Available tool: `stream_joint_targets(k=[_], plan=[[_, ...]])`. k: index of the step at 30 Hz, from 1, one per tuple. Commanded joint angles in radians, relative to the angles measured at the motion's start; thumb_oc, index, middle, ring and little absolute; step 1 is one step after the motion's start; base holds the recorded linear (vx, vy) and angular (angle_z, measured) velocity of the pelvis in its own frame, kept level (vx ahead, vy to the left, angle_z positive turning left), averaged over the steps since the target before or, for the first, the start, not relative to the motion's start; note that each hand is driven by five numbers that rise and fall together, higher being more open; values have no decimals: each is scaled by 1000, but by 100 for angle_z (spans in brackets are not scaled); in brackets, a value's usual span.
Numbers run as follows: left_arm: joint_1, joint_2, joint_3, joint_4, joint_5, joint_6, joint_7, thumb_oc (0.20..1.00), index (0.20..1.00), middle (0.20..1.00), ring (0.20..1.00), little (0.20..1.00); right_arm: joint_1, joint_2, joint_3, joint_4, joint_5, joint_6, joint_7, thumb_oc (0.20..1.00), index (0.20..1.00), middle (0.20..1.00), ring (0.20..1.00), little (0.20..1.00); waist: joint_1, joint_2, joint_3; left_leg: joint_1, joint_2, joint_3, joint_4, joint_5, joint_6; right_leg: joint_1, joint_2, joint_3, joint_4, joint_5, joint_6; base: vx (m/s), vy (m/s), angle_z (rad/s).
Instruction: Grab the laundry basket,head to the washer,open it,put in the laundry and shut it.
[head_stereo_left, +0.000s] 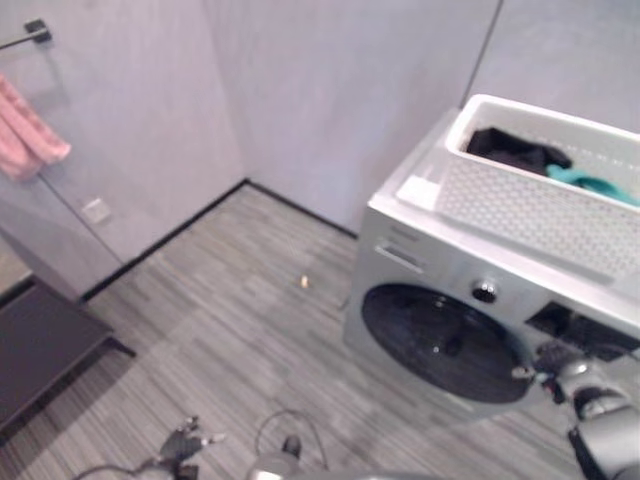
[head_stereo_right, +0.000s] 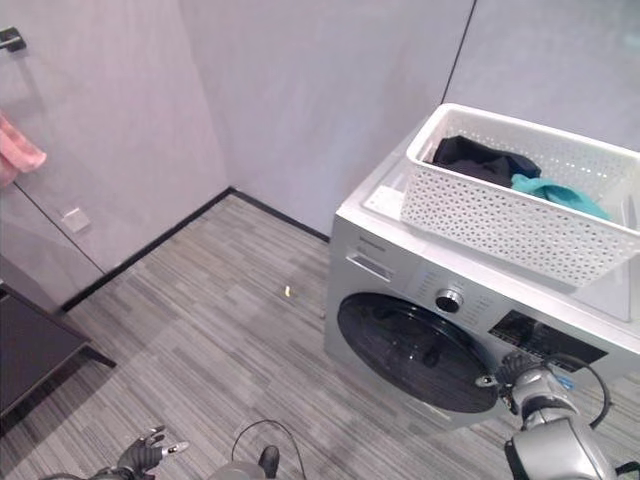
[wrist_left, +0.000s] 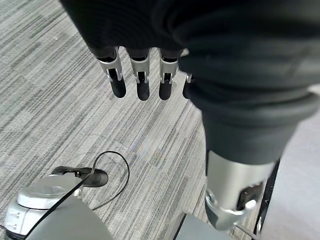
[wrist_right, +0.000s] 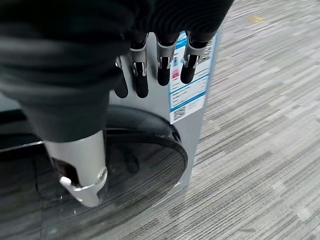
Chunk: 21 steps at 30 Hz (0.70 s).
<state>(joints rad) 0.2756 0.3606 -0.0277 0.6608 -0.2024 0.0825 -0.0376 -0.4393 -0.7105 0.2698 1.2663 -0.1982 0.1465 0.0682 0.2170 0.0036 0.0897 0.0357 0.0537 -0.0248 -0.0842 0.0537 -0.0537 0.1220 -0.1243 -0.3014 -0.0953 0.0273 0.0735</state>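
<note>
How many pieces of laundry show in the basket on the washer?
2: a black garment at the basket's far left, a teal one beside it toward the right. More may lie underneath.

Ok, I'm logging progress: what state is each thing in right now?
washer door: shut
laundry basket: on top of the washer, clothes inside
right hand: open, by the door's edge, holding nothing
left hand: open, low over the floor
pink towel: hanging on the wall rail
</note>
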Motion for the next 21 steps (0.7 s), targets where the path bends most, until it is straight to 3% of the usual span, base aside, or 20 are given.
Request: stream_joint_targets(k=[1, 2, 3, 4, 5, 6, 7, 9, 12, 15, 17, 18, 21], plan=[[-37, -8, -32, -1, -40, -45, 27, 1000, 1000, 1000, 1000, 1000, -93, -100, 65, -4, -40, -16, -24, 1000, 1000, 1000, 1000, 1000, 21, 18, -8, -87, 59, -47, 16, 29, -25, 65, 1, -38, 8, -123, 3, 0, 0, 0], [-35, -9, -34, -2, -41, -46, 27, 1000, 1000, 1000, 1000, 1000, -94, -102, 67, -10, -41, -17, -26, 1000, 1000, 1000, 1000, 1000, 21, 20, -8, -88, 58, -49, 16, 29, -24, 66, 2, -39, 8, -124, 2, -39, -1, 4], [-13, -33, -5, -45, -58, -41, 63, 1000, 1000, 1000, 1000, 1000, 40, 76, 47, -222, -80, 2, -102, 1000, 1000, 1000, 1000, 1000, 7, 33, 8, -93, 54, -48, 18, 33, -19, 63, 2, -37, 8, -116, 0, -55, 20, 6], [13, -50, 31, -57, -64, -40, 69, 1000, 1000, 1000, 1000, 1000, 214, 52, -12, -475, -158, 3, -99, 1000, 1000, 1000, 1000, 1000, -17, 35, 16, -96, 53, -40, 18, 36, -17, 56, 1, -31, 8, -111, 0, -54, 29, 7], [40, -69, 86, -35, -70, -39, 61, 1000, 1000, 1000, 1000, 1000, 433, 18, -148, -760, -193, -16, -74, 1000, 1000, 1000, 1000, 1000, -53, 40, 30, -81, 58, -19, 10, 25, -17, 55, 5, -7, 8, -119, -1, -34, 37, 20], [65, -77, 138, -3, -85, -42, 52, 1000, 1000, 1000, 1000, 1000, 626, 12, -270, -956, -213, -54, -32, 1000, 1000, 1000, 1000, 1000, -90, 41, 40, -76, 62, 0, 9, 24, -15, 49, 5, 11, 8, -117, -2, -12, 35, 18], [74, -82, 153, 16, -105, -49, 51, 1000, 1000, 1000, 1000, 1000, 757, 26, -309, -1014, -233, -82, -17, 1000, 1000, 1000, 1000, 1000, -112, 43, 44, -69, 64, 11, 8, 19, -12, 50, 4, 22, 8, -118, -2, -8, 33, -30], [90, -96, 125, 15, -117, -59, 41, 1000, 1000, 1000, 1000, 1000, 831, 46, -268, -1017, -273, -102, 4, 1000, 1000, 1000, 1000, 1000, -130, 49, 41, -67, 62, 13, 7, 16, -9, 50, 0, 21, 8, -119, -3, 15, 16, -73], [98, -81, 86, -73, -177, -87, 53, 1000, 1000, 1000, 1000, 1000, 719, 54, -165, -863, -257, -120, -29, 1000, 1000, 1000, 1000, 1000, -129, 63, 57, -84, 53, 1, 13, 22, -7, 43, -10, 15, 8, -115, -4, -31, 10, -17], [88, -73, 82, -94, -199, -95, 57, 1000, 1000, 1000, 1000, 1000, 679, 47, -147, -840, -241, -130, -46, 1000, 1000, 1000, 1000, 1000, -129, 77, 75, -99, 46, -5, 16, 27, -6, 34, -16, 12, 8, -111, -2, -64, 20, 9], [57, -73, 77, -91, -219, -104, 72, 1000, 1000, 1000, 1000, 1000, 634, 37, -124, -805, -231, -129, -68, 1000, 1000, 1000, 1000, 1000, -126, 95, 94, -120, 34, -12, 22, 33, -5, 21, -22, 8, 8, -106, -2, -106, 49, 20], [22, -81, 69, -104, -237, -119, 94, 1000, 1000, 1000, 1000, 1000, 586, 27, -101, -775, -234, -123, -90, 1000, 1000, 1000, 1000, 1000, -119, 120, 119, -144, 23, -16, 23, 42, -5, 1, -33, 3, 11, -102, -1, -104, 68, 29], [4, -94, 64, -107, -253, -126, 105, 1000, 1000, 1000, 1000, 1000, 541, 17, -86, -735, -234, -124, -113, 1000, 1000, 1000, 1000, 1000, -121, 142, 120, -155, 14, -15, 17, 51, -3, -13, -37, 0, 12, -100, -3, -22, 58, 32]])
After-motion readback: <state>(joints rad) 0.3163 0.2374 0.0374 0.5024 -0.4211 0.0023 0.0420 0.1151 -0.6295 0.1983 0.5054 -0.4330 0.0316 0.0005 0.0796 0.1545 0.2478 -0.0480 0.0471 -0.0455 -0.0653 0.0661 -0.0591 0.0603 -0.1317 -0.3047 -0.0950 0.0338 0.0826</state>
